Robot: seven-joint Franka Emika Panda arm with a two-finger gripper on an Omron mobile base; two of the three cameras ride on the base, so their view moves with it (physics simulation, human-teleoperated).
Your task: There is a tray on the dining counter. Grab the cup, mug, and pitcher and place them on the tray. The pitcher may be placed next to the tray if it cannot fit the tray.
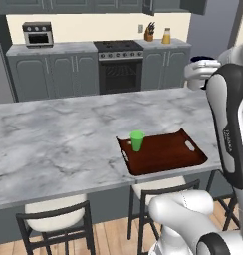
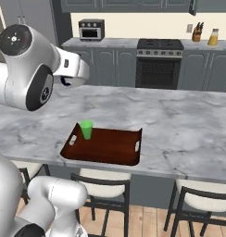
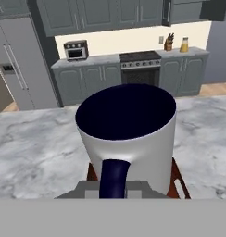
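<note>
One flat rectangular dark reddish-brown wooden tray [image 1: 166, 154] with a raised rim and two small white handles at its short ends lies near the front edge of the long grey-white veined marble table [image 1: 59, 139]. One small bright green tapered cup [image 1: 137, 140] stands upright inside the tray, in the corner by the left handle as the left base view shows it. One light grey-white cylindrical mug [image 3: 133, 143] with a dark navy inside and a dark handle is held upright in the air above the tray, whose reddish edges peek out on either side beneath it in the hand view. The tool [image 3: 114, 187] is clamped on the mug's dark handle, which runs down between its two small finger tips. In the left base view the mug shows as a dark rim and white body at the arm's far end, above the table's right end. One clear glass pitcher [image 1: 166, 36] with orange liquid and a brown lid stands well apart on the back counter, just beside one wooden knife block [image 1: 149, 33]. One black oven range [image 1: 120, 67] sits between the grey cabinets, and one small silver toaster oven [image 1: 38, 34] stands on the counter to its left. Three dark-framed chairs [image 1: 56, 219] with pale cushions are tucked under the table's front edge. No writing or brand can be read anywhere but on the arm.
</note>
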